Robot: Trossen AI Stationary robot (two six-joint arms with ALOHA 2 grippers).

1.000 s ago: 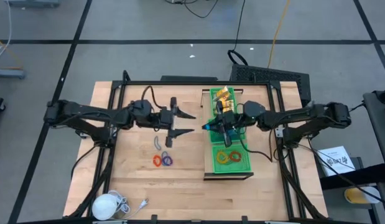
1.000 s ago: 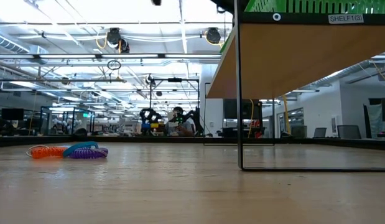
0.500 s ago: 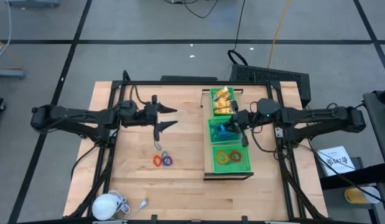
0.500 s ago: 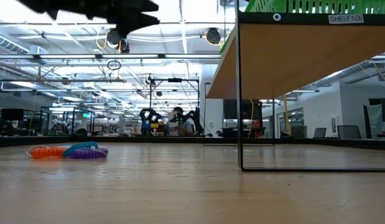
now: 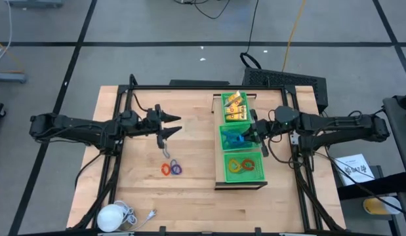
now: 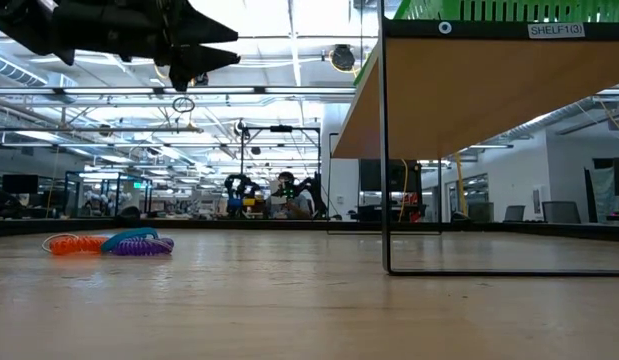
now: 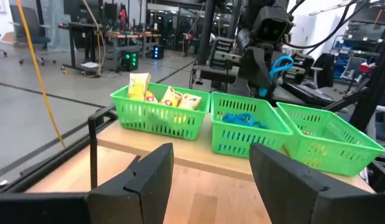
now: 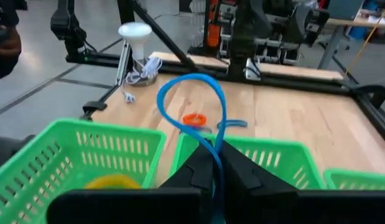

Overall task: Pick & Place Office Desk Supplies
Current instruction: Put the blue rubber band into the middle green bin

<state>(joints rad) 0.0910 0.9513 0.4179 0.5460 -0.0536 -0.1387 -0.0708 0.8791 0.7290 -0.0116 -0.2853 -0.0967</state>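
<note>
The blue ring [image 8: 195, 102] is pinched in the closed right gripper [image 8: 216, 163], above the green baskets [image 5: 242, 145]. Its loop stands upright, long axis pointing away from the fingers. It may snag on the basket wall or fall into the wrong compartment, which seems possible. The left gripper [image 5: 168, 128] hangs half open and empty above the table [image 5: 189, 196], near the loose rings [image 5: 171, 168].

yellow packets [image 5: 234, 105]: heaped in tray compartment at 12 o'clock
blue clips [image 5: 234, 138]: middle compartment
blue ring [image 8: 198, 106]: upright loop pinched by right gripper [image 8: 215, 163]
yellow/red rings [image 5: 241, 164]: compartment at 6 o'clock
loose rings [image 5: 171, 168]: red, purple, flat on table, 9 o'clock of trays
</note>
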